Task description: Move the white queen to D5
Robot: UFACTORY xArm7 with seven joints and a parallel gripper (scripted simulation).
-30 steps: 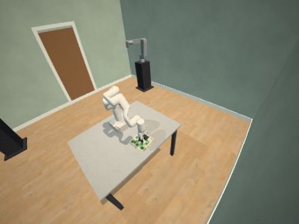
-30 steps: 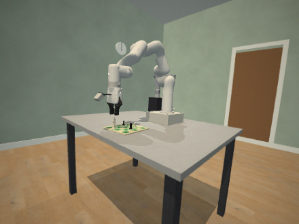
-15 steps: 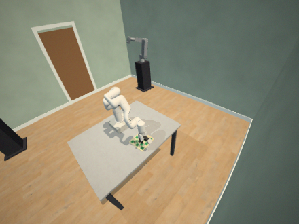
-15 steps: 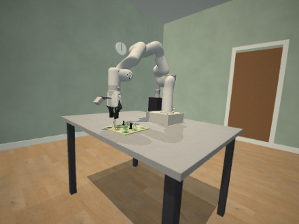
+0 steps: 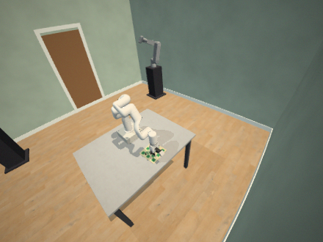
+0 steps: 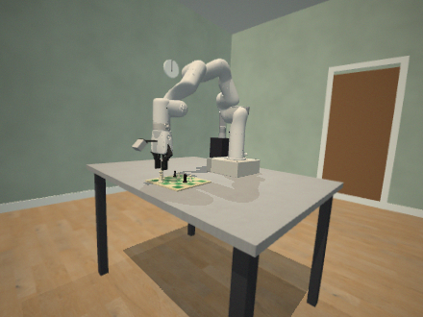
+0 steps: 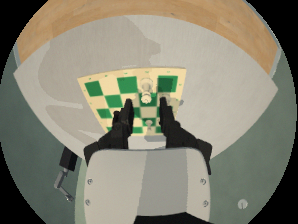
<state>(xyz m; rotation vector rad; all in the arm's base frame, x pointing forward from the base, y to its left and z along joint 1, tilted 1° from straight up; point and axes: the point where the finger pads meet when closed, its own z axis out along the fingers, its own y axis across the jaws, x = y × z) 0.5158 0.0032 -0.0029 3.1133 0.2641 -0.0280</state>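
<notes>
- One arm only, top view: gripper point(image 5: 155, 149) low over the chessboard point(image 5: 148, 155) near the edge of the grey table point(image 5: 110, 172); pieces too small to tell apart. Wood floor, green walls, brown door point(image 5: 71, 66), second arm on a black stand point(image 5: 155, 80) in the corner.
- Exterior view: hangs just above a pale piece, probably the white queen point(image 6: 160, 177), at the board's near-left end; black piece point(image 6: 186, 178) stands nearby. Fingers partly apart, holding nothing.
- Wrist view: dark fingers straddle a pale piece point(image 7: 149, 123) without clamping it; edge letters unreadable.
- To do it well: come straight down, keep the piece centred, close gently low on its stem, lift upright, and steer wide of neighbouring pieces.
</notes>
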